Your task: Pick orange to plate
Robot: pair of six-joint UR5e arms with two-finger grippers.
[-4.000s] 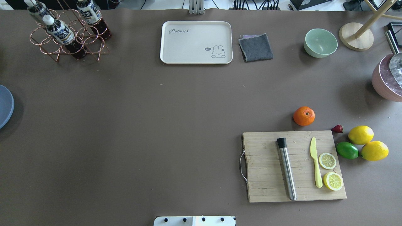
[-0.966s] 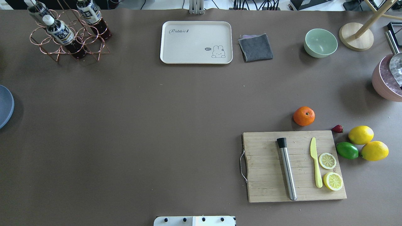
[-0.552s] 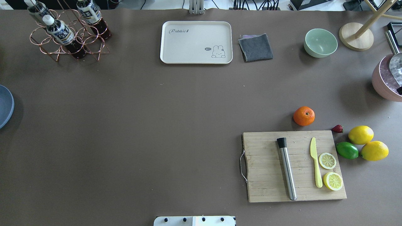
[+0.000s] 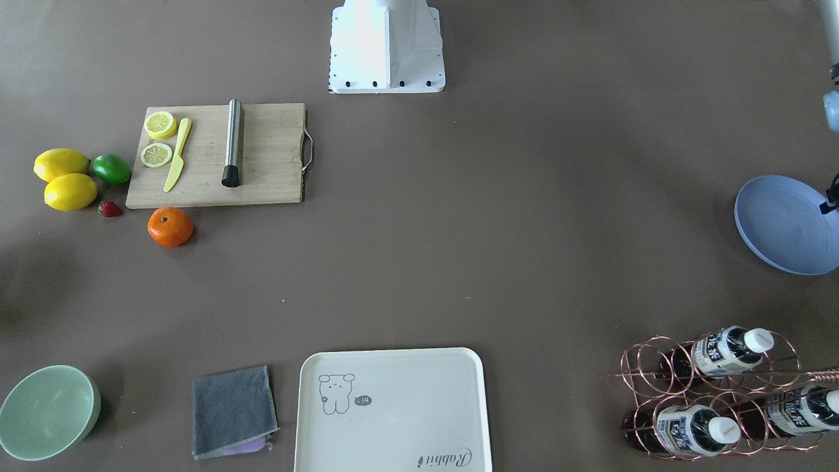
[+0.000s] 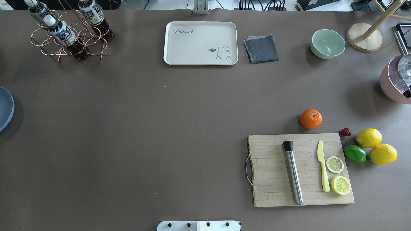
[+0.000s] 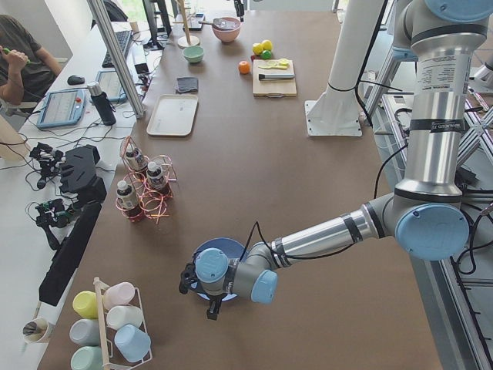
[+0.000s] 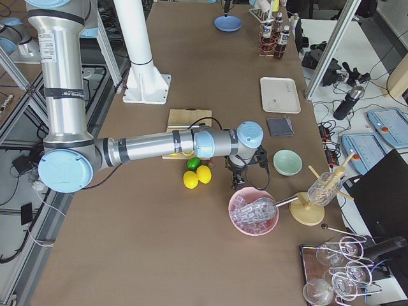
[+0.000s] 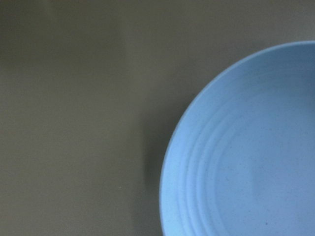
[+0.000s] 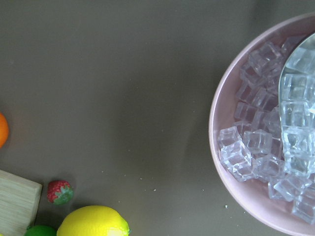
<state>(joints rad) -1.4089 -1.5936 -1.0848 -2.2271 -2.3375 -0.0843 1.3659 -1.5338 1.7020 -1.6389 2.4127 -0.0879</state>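
The orange [image 5: 310,118] rests on the table just beyond the cutting board's far edge; it also shows as the orange [image 4: 170,227] and at the left edge as the orange [image 9: 2,130]. The blue plate [image 4: 783,223] lies bare at the table's far left end, cut by the frame as the plate [image 5: 4,107], and fills the right of the left wrist view as the plate [image 8: 246,162]. My left gripper [image 6: 213,307] hangs over the plate's outer rim. My right gripper [image 7: 234,180] hovers by the pink ice bowl, right of the orange. My left gripper is open, and my right gripper is open; I cannot tell whether the left one's fingers are moving.
A wooden cutting board [image 5: 273,192] holds a steel muddler, a yellow knife and two lemon slices. Two lemons [image 5: 369,137], a lime [image 5: 354,153] and a strawberry [image 5: 345,131] lie beside it. A pink ice bowl [image 5: 393,86], green bowl [image 5: 327,43], cream tray [image 5: 200,43] and bottle rack [image 5: 69,35] ring the table.
A small dark part of the right gripper has edged into the overhead view at the right border, over the pink bowl. The orange and plate have not moved.
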